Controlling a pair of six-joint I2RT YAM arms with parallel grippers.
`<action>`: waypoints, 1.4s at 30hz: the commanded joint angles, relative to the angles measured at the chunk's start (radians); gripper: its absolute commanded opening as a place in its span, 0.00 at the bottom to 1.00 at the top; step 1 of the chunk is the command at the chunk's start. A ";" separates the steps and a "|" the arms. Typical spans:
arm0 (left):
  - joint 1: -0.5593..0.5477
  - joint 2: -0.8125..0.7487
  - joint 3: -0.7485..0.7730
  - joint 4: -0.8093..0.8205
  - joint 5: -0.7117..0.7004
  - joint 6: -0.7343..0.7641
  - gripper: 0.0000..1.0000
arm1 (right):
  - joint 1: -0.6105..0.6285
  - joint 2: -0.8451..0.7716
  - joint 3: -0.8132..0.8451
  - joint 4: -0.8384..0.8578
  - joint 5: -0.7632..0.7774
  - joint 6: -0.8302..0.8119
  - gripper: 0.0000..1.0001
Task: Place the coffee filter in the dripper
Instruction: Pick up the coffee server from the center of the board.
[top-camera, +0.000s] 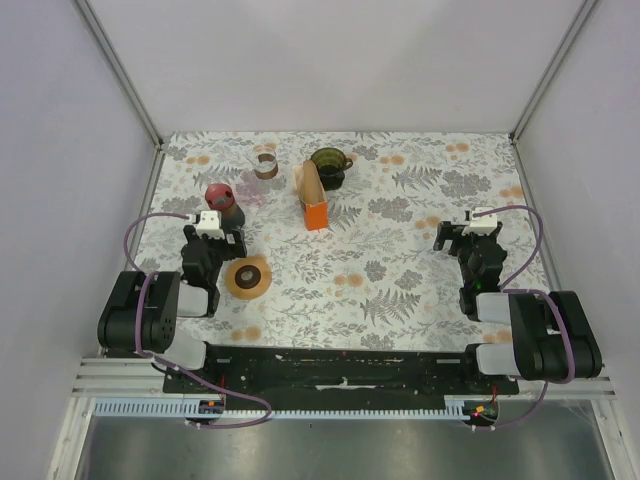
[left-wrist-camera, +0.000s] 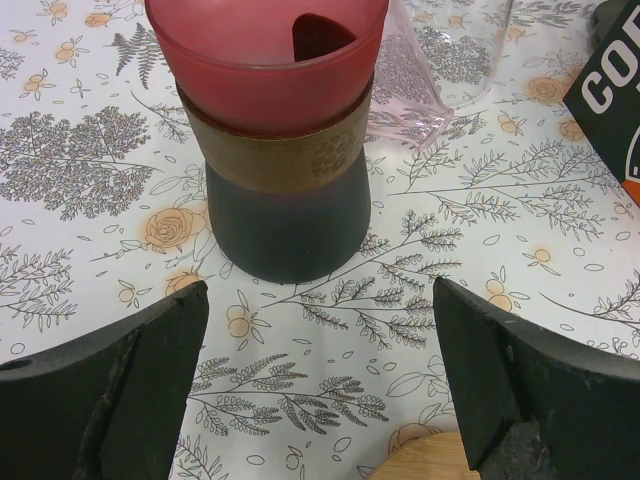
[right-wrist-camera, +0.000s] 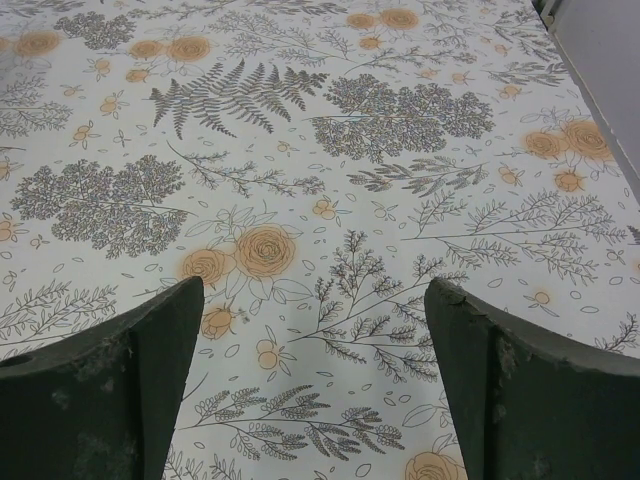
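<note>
"Well, what is the biggest thing?"
"It is the flowery table (top-camera: 400, 280)"
"Are the robot's hands holding anything?"
"No. The left gripper (left-wrist-camera: 318, 300) is wide open with nothing in it. It sits right in front of a red cup (top-camera: 222, 198). The right gripper (right-wrist-camera: 312, 290) is wide open too, over bare cloth"
"Where is the coffee filter (top-camera: 305, 180)?"
"It stands in the orange box (top-camera: 316, 214), near the back. The dark dripper (top-camera: 329, 165) sits just behind that box, a bit to the right"
</note>
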 joint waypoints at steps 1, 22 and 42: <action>0.006 0.000 0.019 0.059 -0.018 0.021 0.98 | -0.004 -0.011 0.020 0.056 -0.020 0.005 0.98; 0.001 -0.946 0.251 -1.091 0.051 0.015 1.00 | -0.005 -0.286 0.371 -0.561 -0.228 0.035 0.98; 0.003 0.464 1.934 -2.062 0.316 0.124 0.83 | 0.022 -0.071 0.970 -1.334 -0.346 0.219 0.92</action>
